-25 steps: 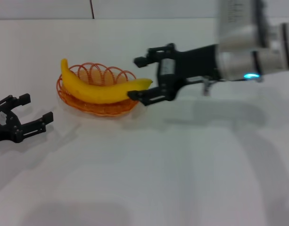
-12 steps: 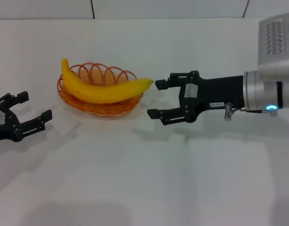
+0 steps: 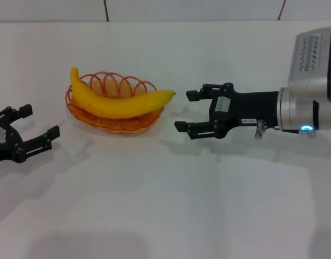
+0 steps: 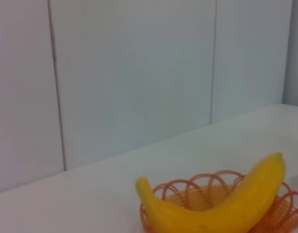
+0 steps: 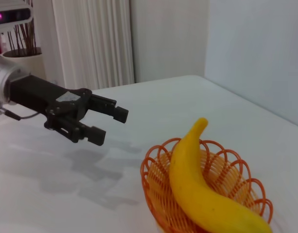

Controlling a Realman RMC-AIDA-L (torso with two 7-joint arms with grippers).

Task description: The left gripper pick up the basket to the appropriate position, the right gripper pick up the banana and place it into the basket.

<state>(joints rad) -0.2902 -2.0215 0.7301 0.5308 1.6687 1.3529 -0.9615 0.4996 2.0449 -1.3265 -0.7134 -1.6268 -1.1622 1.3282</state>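
Observation:
The yellow banana lies across the orange wire basket on the white table, left of centre. It also shows in the left wrist view as banana in basket, and in the right wrist view as banana in basket. My right gripper hovers just right of the banana's tip, open and holding nothing, a small gap apart from it. My left gripper rests open at the far left, apart from the basket. The right wrist view also shows the left gripper farther off.
A white wall with panel seams runs along the table's back edge. In the right wrist view, curtains and a vase with sticks stand beyond the table.
The right gripper was around the banana's tip a second ago; it has drawn back to the right, leaving the banana in the basket. The left gripper has not moved.

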